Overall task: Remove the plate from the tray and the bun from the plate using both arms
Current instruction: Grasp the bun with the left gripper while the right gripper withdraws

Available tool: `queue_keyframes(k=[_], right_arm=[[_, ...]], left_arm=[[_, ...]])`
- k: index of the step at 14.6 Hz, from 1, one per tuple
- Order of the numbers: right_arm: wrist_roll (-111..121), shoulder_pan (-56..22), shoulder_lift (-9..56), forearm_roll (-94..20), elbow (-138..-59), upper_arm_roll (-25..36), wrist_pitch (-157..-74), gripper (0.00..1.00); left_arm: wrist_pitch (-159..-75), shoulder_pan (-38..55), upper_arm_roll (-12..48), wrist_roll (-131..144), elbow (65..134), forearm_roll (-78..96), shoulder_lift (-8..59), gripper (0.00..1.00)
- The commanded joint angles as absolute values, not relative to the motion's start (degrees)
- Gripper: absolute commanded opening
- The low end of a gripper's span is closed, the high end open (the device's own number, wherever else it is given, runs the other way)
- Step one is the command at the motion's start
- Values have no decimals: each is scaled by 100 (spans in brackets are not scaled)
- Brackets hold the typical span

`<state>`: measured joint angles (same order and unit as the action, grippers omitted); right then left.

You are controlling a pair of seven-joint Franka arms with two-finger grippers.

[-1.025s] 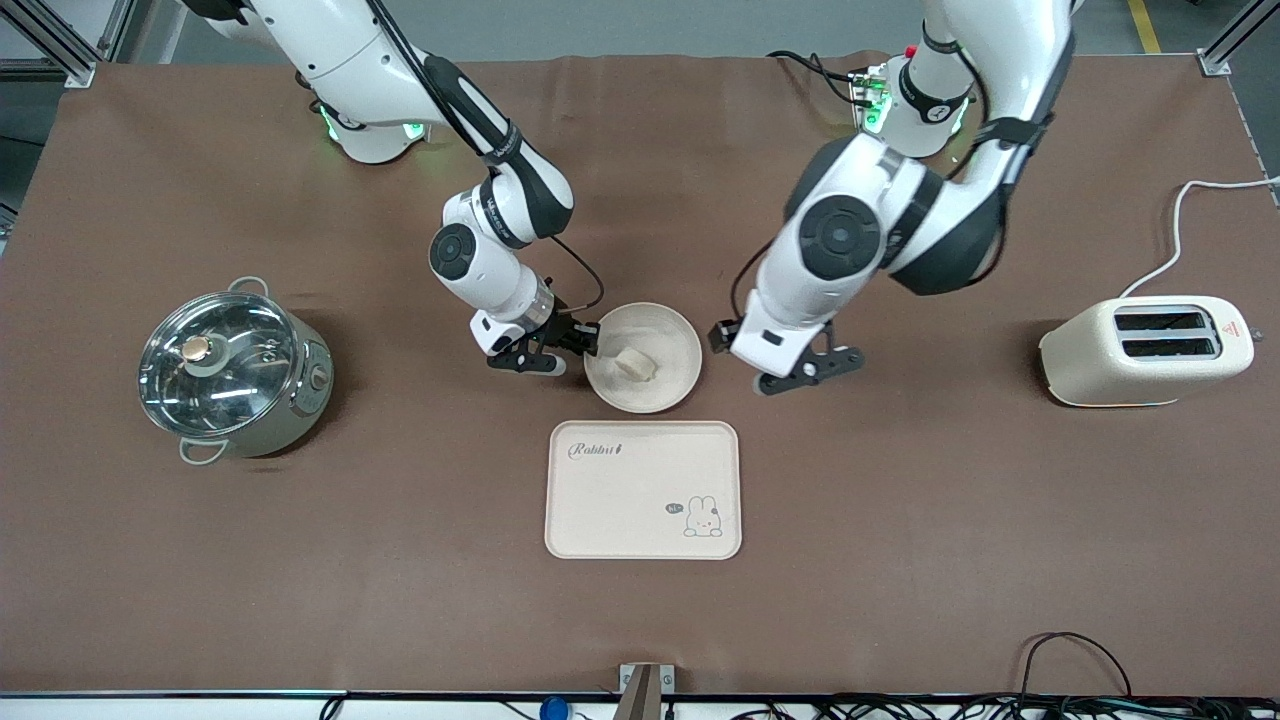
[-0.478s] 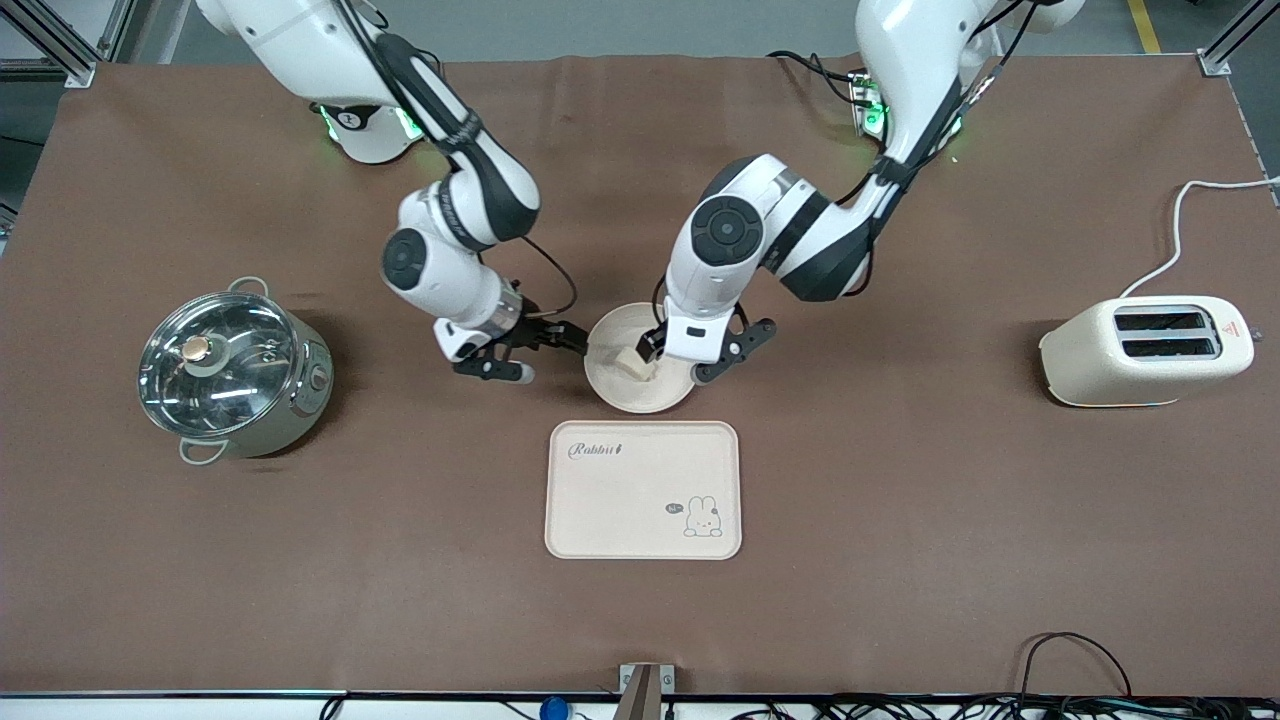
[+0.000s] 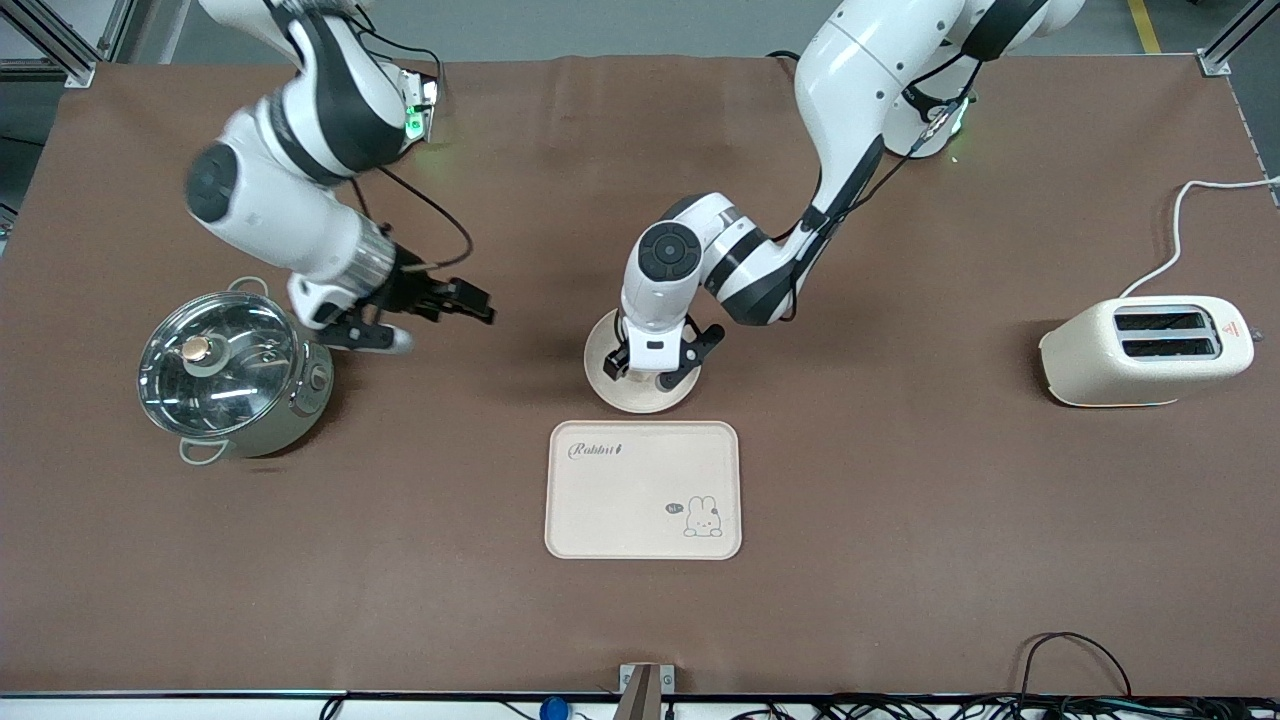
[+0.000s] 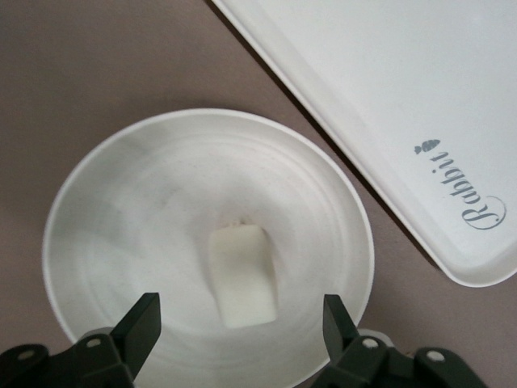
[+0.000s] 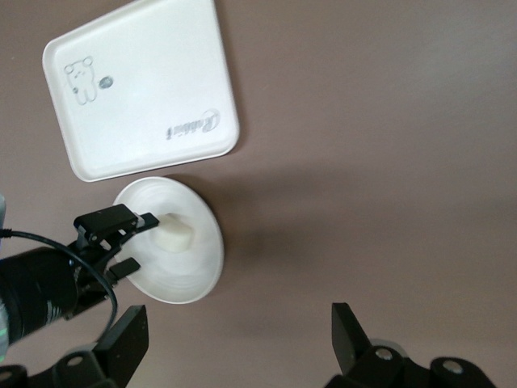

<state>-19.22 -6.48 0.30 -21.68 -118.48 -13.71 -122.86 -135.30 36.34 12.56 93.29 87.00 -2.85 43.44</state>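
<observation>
Mostly hidden: bun (image 4: 242, 276) on plate (image 3: 610, 392) (beneath left gripper (image 3: 655, 372), fingers spread); right gripper (image 3: 430, 318) spread, aloft.

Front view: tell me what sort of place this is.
Most likely a robotics lab bench set up as a mock kitchen: a brown mat on a table framed by aluminium posts, loose cables along its edge, and kitchen props, a lidded pot, a toaster and a tray.
</observation>
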Motion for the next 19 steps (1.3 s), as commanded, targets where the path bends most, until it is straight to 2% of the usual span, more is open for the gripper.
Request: queue_keyframes(k=[1, 3, 5, 9, 10, 14, 17, 19], right_arm=[[-1680, 15, -526, -1610, -11604, -1450, -11473, 100], [-1198, 569, -554, -1364, -10920, -1450, -10665, 100], [-775, 860, -519, -733, -10277, -1459, -10040, 100], [-74, 1274, -545, -422, -9599, -1337, -9213, 100], [156, 1187, -545, -422, -9502, -1031, -9133, 100], [738, -32, -519, -273, -9229, 559, -8983, 100], [511, -246, -519, -194, -9211, 677, -8825, 100], [264, -211, -519, 122, -9167, 432, -8807, 100]], left_arm=[[-13876, 3683, 1204, 9580, 8517, -413, 4587, 88], [-14001, 3683, 1204, 9580, 8517, -422, 4710, 88], [-14010, 3683, 1204, 9580, 8543, -439, 4746, 82], [-14001, 3683, 1204, 9580, 8561, -501, 4808, 56], [-14001, 3674, 1204, 9580, 8561, -501, 4790, 46], [-13922, 3683, 1195, 9545, 8561, -667, 4738, 27], [-13414, 3560, 1187, 9484, 8508, -834, 4396, 25], [-13054, 3280, 1204, 9221, 8508, -1176, 4115, 25]])
